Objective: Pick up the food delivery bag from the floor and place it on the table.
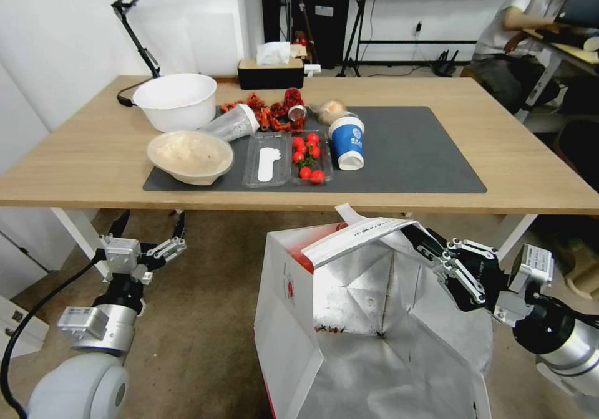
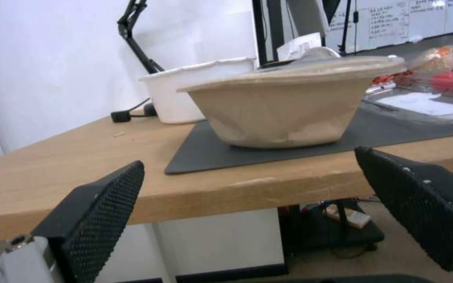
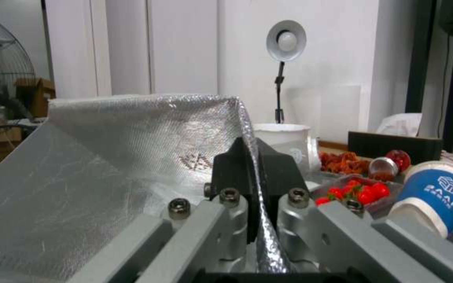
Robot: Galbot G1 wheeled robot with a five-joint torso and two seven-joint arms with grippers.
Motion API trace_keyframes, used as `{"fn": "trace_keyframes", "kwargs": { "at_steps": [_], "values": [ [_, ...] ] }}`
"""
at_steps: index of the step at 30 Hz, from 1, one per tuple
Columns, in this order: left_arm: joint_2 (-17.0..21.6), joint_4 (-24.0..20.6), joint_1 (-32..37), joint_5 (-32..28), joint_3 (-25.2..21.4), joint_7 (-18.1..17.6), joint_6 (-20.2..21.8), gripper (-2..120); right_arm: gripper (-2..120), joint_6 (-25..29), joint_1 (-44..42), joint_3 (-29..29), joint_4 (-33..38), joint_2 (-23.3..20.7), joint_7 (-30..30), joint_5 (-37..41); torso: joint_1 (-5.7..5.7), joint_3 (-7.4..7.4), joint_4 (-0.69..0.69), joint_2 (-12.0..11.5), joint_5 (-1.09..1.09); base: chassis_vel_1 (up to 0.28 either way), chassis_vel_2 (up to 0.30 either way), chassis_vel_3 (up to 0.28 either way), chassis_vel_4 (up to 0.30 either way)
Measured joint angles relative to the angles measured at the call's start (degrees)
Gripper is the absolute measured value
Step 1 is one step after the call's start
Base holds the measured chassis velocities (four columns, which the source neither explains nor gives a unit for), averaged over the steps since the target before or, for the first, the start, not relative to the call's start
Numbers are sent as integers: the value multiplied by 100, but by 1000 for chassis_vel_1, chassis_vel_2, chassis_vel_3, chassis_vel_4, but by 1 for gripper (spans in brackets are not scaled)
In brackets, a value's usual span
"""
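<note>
Pinching the food delivery bag (image 1: 374, 319), base cut off: right hand (image 1: 419, 239).

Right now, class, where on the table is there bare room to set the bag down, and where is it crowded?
Free: the mat's right half beside the blue cup, and the bare wood of the table to its right. Crowded: the mat's left half, with bowls, trays and tomatoes. The right hand grips the bag.
</note>
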Motion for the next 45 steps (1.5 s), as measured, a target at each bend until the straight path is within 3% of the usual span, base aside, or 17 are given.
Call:
{"fn": "trace_keyframes", "kwargs": {
  "at_steps": [45],
  "values": [
    [-11,-49,61,49,-17,64,45,100,0,34,-15,6,15,3,-10,7,492,662,0,1154,-1,0,0,0,0]
  ]
}}
